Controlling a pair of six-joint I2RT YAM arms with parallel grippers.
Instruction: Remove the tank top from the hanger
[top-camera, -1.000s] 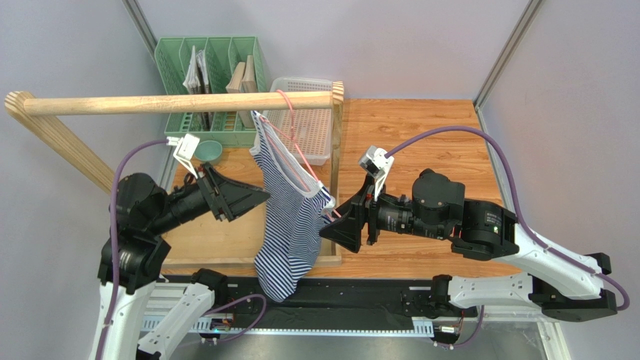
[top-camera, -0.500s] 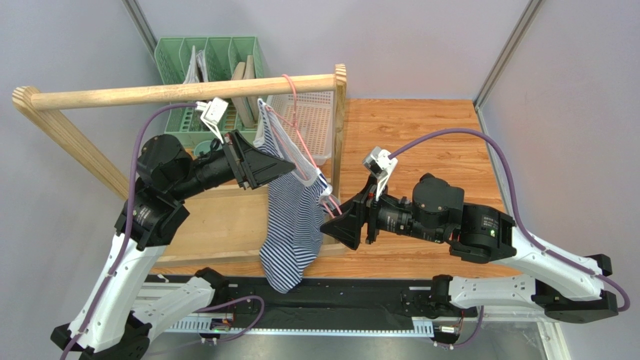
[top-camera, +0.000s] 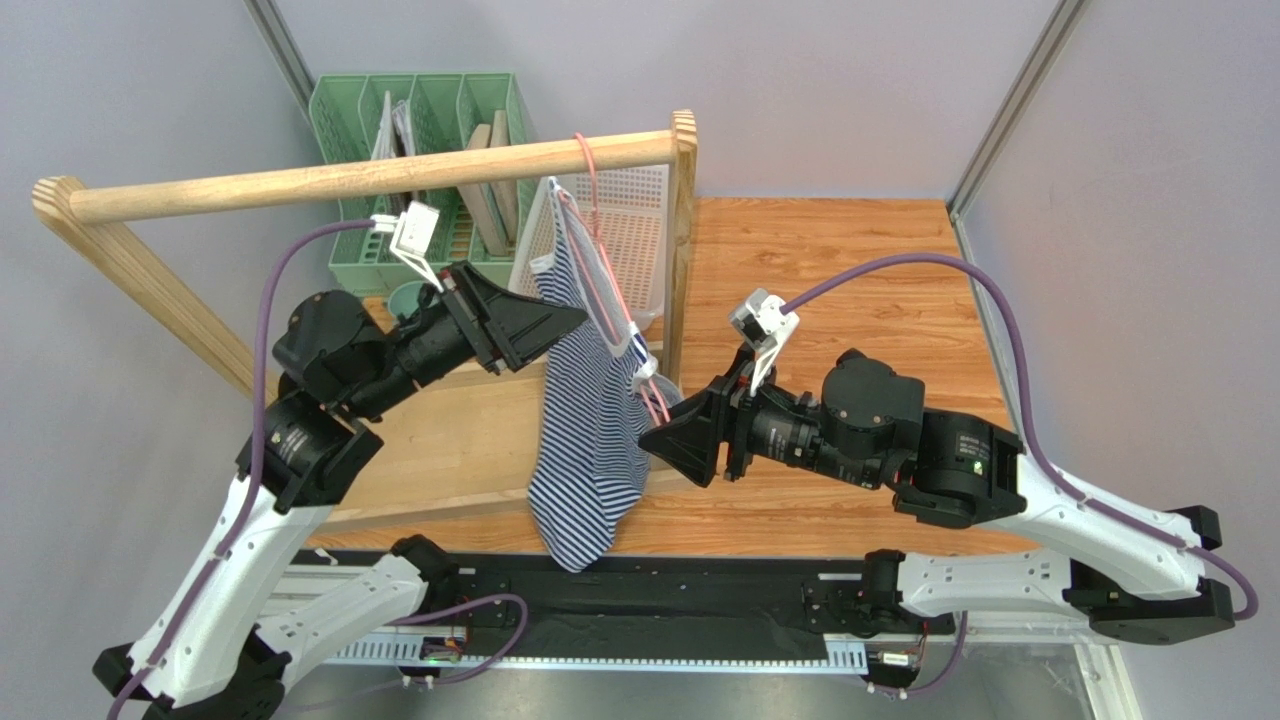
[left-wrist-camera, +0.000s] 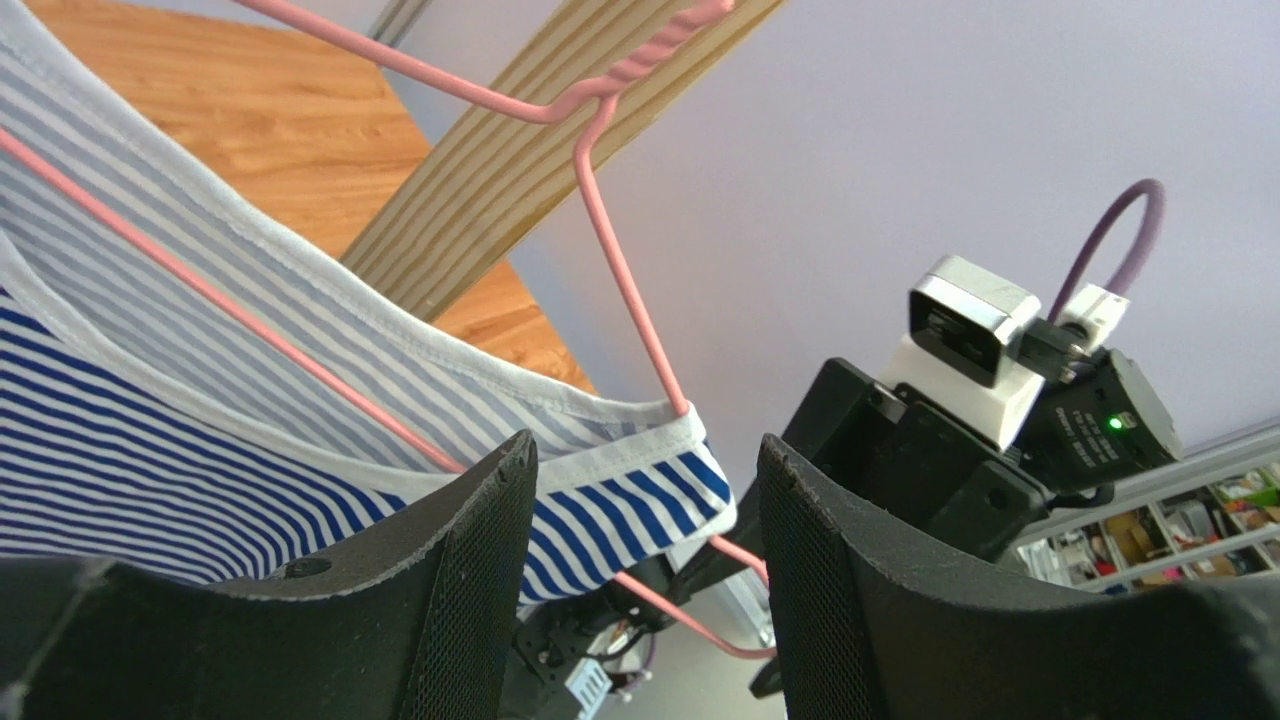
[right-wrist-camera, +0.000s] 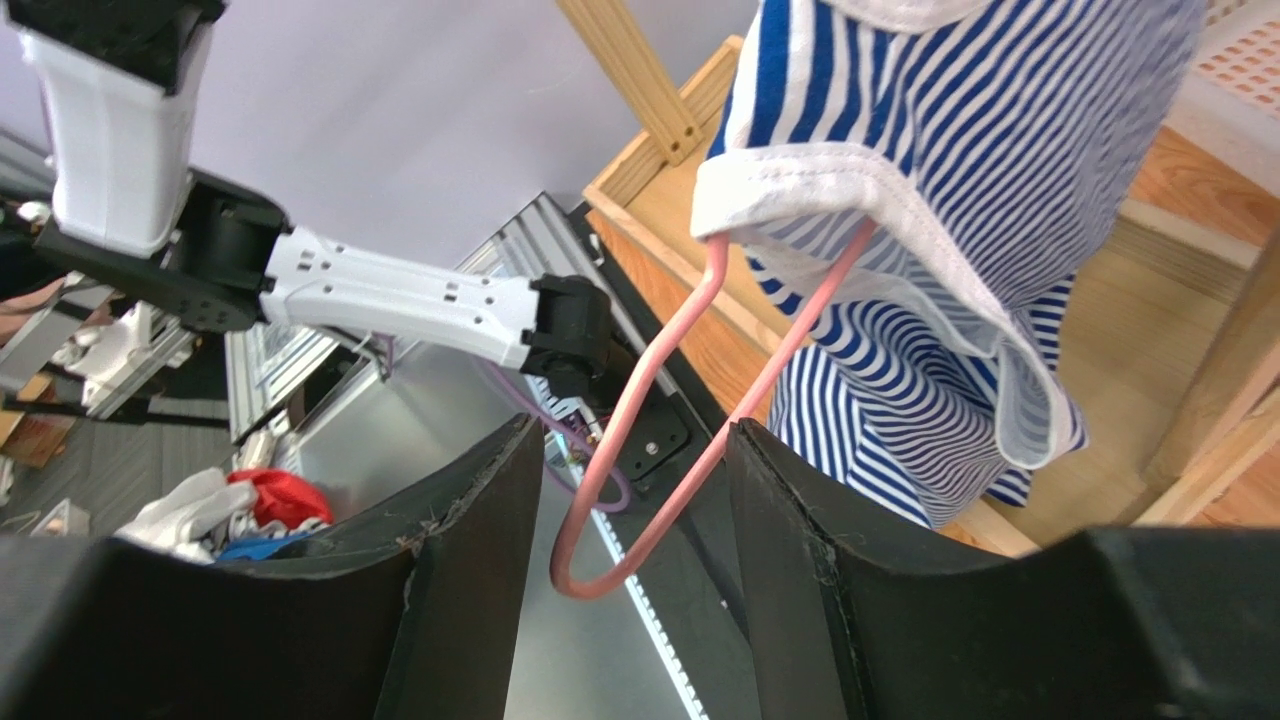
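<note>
Grippers both open-jawed: left gripper (top-camera: 571, 320) newly raised to tank top (top-camera: 586, 450), right gripper (top-camera: 655, 440) straddling hanger (top-camera: 601, 293) corner; removal pending.

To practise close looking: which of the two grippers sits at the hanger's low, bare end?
The right gripper: the hanger's bare pink corner hangs between its open jaws. The left gripper faces the tank top's upper side instead.

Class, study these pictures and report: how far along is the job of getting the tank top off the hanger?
Done: nothing yet; the tank top still hangs on the hanger, which hooks over the wooden rail. In hand: the open left end effector and right end effector flank the garment, the right fingers either side of the hanger's end. Left: freeing the straps and pulling the top clear.
</note>
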